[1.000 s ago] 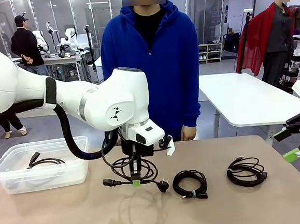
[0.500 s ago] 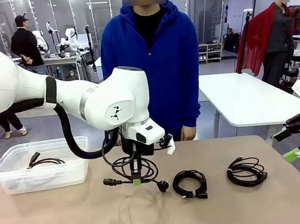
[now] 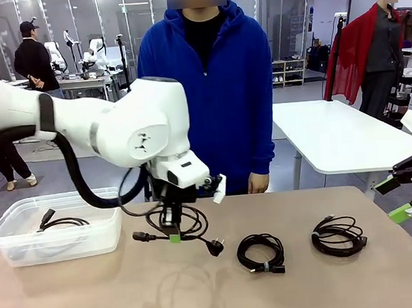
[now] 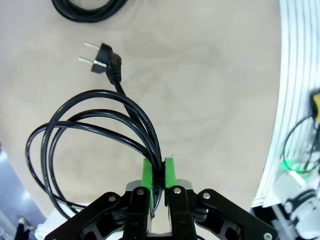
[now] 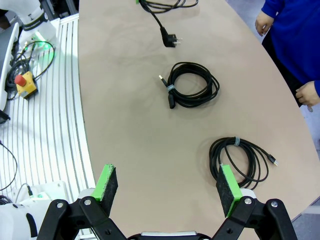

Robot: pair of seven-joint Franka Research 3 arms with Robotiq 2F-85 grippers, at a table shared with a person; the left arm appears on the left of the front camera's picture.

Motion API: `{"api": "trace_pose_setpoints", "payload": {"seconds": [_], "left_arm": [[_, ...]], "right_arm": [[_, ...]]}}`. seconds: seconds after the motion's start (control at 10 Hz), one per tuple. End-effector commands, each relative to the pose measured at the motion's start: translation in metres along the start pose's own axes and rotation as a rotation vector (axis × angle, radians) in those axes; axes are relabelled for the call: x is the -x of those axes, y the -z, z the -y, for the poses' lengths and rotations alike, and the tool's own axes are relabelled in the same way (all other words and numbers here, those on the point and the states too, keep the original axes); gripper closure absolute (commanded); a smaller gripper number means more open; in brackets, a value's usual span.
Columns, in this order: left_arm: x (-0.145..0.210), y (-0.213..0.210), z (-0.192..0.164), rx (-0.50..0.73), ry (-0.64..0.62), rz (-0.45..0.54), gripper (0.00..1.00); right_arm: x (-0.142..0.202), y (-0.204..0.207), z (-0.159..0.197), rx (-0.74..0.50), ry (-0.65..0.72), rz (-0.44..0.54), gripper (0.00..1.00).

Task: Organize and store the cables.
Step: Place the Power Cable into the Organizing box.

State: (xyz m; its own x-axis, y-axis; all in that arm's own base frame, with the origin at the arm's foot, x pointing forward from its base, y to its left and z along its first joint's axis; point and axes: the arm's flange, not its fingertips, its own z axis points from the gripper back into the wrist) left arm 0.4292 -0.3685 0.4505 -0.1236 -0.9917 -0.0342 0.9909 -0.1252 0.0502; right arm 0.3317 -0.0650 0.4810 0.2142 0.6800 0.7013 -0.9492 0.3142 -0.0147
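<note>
Nearest, at the right edge of the front frame: right end effector (image 3: 393, 200), spread wide with nothing between the pads, parked off the side of the tabletop (image 3: 96, 298). From its own wrist, looking down on two cables lying flat and well apart: right coil (image 3: 338, 249) at lower right of that frame, middle coil (image 3: 261, 266) near centre.

Further in, just left of centre in the front frame: left end effector (image 3: 175, 236), clamped on a few strands of a third cable (image 3: 195, 230), pinched between the green pads (image 4: 147, 172). Apparently lifted clear of the tabletop, loops sagging to one side, two-pin plug (image 3: 215, 247) dangling lowest on a short tail.

Far left: clear plastic bin (image 3: 28, 253), with one stored cable (image 3: 65, 223) lying inside. Beyond the far edge: a person in a blue top, hand (image 3: 258, 184) hanging down, taking no part.

Judged to be mid-carry toward the bin. To do it well:
- Hold the pinch firm, with only part of a loose bundle caught.
- Travel high enough to carry the dangling plug over the bin's rim without snagging.
- Move slowly to avoid swinging the tail.
- Stop over the open middle of the bin and lower to rest the plug inside.
- Only then release.
</note>
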Motion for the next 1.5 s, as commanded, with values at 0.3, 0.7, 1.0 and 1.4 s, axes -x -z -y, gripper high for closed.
{"api": "trace_pose_setpoints", "payload": {"seconds": [0.3, 0.7, 1.0, 1.4], "left_arm": [[0.081, -0.035, 0.022, -0.046, 0.115, 0.085, 0.89], [0.122, -0.056, 0.04, -0.109, 0.092, 0.112, 0.89], [0.16, -0.073, 0.05, -0.194, 0.062, 0.099, 0.89], [0.251, -0.09, 0.052, -0.262, 0.035, 0.107, 0.89]], "right_arm": [[0.0, 0.0, -0.001, -0.002, 0.006, 0.012, 0.0], [0.0, 0.0, -0.001, -0.002, 0.006, 0.012, 0.0], [0.0, 0.0, -0.001, -0.002, 0.006, 0.012, 0.0], [0.0, 0.0, -0.001, -0.002, 0.006, 0.012, 0.0]]}}
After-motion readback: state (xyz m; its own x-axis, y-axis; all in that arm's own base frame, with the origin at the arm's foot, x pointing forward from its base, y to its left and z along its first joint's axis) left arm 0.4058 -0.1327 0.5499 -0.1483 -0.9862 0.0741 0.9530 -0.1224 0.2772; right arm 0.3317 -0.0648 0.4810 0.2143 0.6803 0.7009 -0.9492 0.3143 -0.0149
